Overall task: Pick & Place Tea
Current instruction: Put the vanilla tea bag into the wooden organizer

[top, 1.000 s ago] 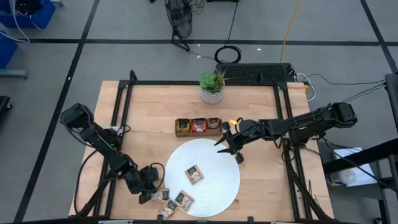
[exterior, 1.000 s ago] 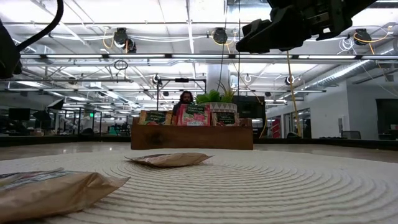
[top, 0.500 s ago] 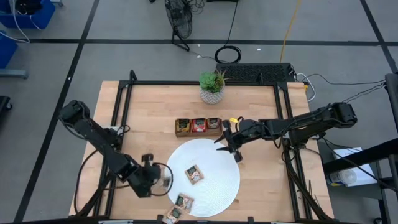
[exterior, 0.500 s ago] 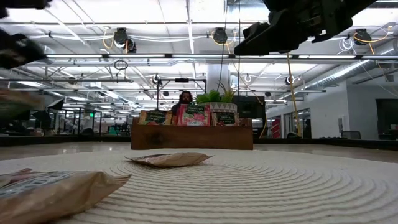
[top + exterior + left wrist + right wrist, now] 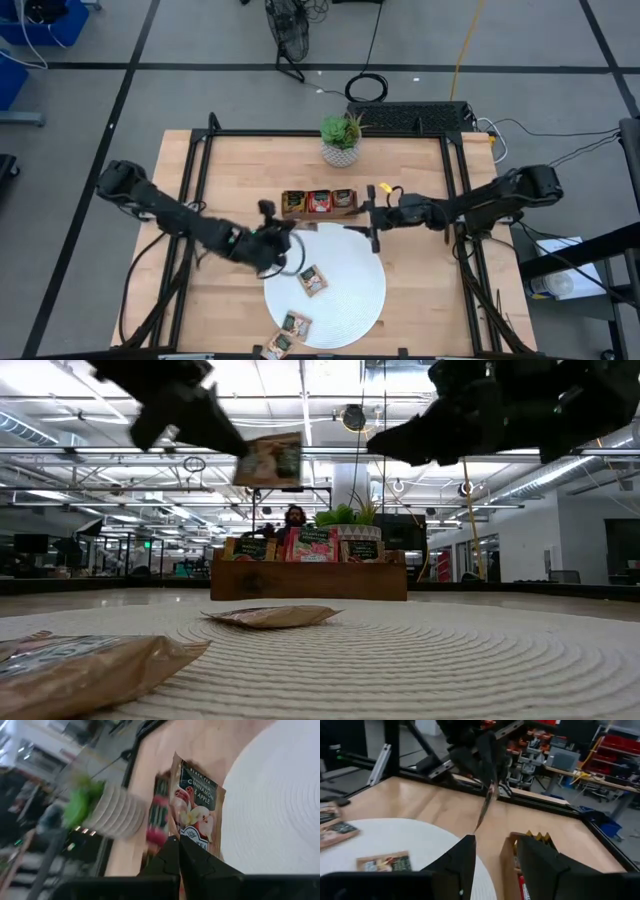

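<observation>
The left gripper pinches a tea sachet by its bottom edge just before the wooden tray — light, thin, floppy, best gripped at an edge. The right gripper, fingers spread and empty, hangs beside the tray.

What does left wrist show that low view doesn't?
Only left wrist: the printed face of the sachet pinched in the left claw, reading cinnamon apple, with the white plate seen from above. Only low view: two sachets, one near and one farther back, lying on the plate, the right claw overhead, and a person behind. Both: the held sachet, the wooden tray and the potted plant.
</observation>
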